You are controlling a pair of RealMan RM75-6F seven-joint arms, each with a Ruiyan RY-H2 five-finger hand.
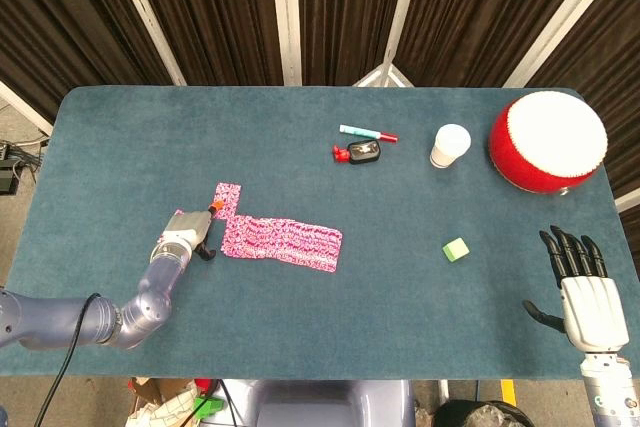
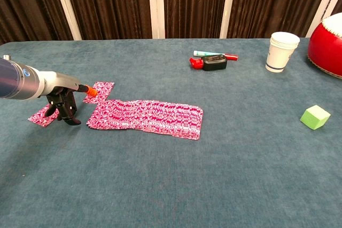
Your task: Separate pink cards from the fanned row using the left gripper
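Head view first, with the fanned row of pink cards [image 1: 282,240] as the landmark on the blue table [image 1: 120,137]. One separated card [image 1: 228,198] lies just beyond the row's left end, and another loose card [image 1: 181,217] peeks out beside the left hand [image 1: 183,243], which sits just left of the row with an orange-tipped finger [image 1: 214,208] reaching toward the nearer separated card; whether its dark fingers are together or apart cannot be told here. Well right of the row, the right hand [image 1: 583,290] hovers with fingers straight and spread, holding nothing. Beyond the row stand a white cup [image 1: 450,145], a red drum [image 1: 547,140] and a marker [image 1: 367,133]; a green cube [image 1: 456,249] lies to its right.

Chest view: the left hand [image 2: 63,102] rests dark fingertips [image 2: 68,118] on the table between the loose card [image 2: 43,116] and the row [image 2: 147,116], fingers curled downward, gripping no card. The orange tip [image 2: 90,91] touches the separated card [image 2: 100,92].
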